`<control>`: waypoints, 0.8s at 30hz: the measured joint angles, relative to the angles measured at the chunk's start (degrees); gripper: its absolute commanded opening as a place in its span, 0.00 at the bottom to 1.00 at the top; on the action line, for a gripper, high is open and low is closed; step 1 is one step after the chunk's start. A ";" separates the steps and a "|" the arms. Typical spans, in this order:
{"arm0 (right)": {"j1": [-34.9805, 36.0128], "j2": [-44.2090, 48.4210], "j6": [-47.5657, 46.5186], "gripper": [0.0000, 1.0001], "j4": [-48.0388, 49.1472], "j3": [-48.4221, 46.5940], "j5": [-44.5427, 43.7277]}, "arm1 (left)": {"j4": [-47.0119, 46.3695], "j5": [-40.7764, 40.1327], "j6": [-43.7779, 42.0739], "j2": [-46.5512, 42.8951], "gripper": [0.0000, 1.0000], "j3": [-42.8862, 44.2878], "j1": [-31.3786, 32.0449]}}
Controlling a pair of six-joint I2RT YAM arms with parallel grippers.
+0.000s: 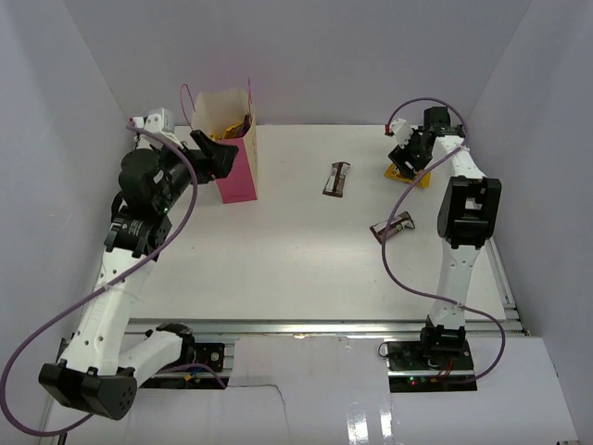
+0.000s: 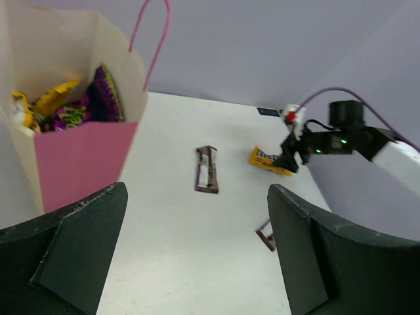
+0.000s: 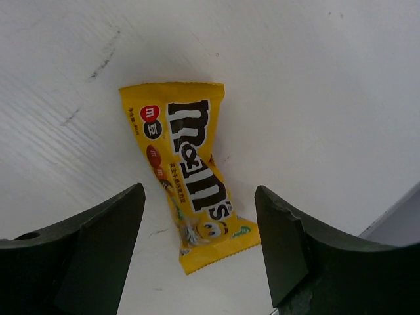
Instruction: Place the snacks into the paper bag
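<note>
Right gripper (image 3: 197,200): closing, jaws still well apart, nothing held; it hangs over the yellow packet (image 3: 190,174) with one finger on each side of it.
Yellow packet: flat on the table (image 1: 296,278) at the far right, printed face up, lying slantwise between the jaws. Whether the fingertips reach the surface cannot be told.
Other snacks out: far brown bar (image 1: 338,178) at far centre; near brown bar (image 1: 393,227) on the right, close to the right arm. The two are well apart.
Paper bag (image 1: 236,176): upright at the far left, mouth open; bagged yellow packets (image 2: 52,98) and a purple pack (image 2: 102,98) are inside.
Left gripper (image 2: 197,216): released and empty, just beside the bag on its left.
Step in hand: judged to be the pick of the yellow packet, with three snacks left to bag.
Next move: fingertips down to table level, since the packet is thin. Then close across its narrow width, lift, carry it left to above the bag mouth clear of the loop handles (image 2: 156,46), and release.
</note>
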State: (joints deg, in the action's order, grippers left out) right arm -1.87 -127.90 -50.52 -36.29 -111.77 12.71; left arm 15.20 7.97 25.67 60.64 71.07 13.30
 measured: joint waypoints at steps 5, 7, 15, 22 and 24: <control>-0.35 -6.38 -3.78 0.68 -3.32 -3.98 -1.99 | -1.99 4.92 6.69 -6.49 0.98 -10.71 0.00; -0.61 -6.86 -4.52 0.62 -4.42 -3.96 -2.12 | -3.78 7.23 10.56 -7.96 0.98 -16.22 0.00; -1.79 -5.77 -5.05 0.28 -4.22 -0.87 0.76 | -14.99 15.91 26.58 -2.34 0.97 -29.59 1.90; -3.52 4.28 -3.15 0.19 -4.87 13.38 8.72 | -21.59 16.41 31.89 12.85 0.97 -25.29 13.62; -3.80 8.55 -1.75 0.18 -5.73 17.73 12.15 | -23.32 16.28 33.00 17.44 0.97 -23.23 16.22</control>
State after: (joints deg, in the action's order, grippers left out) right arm -5.67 -119.35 -52.27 -42.02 -94.04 24.86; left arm -8.12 24.25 58.67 78.08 47.83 29.52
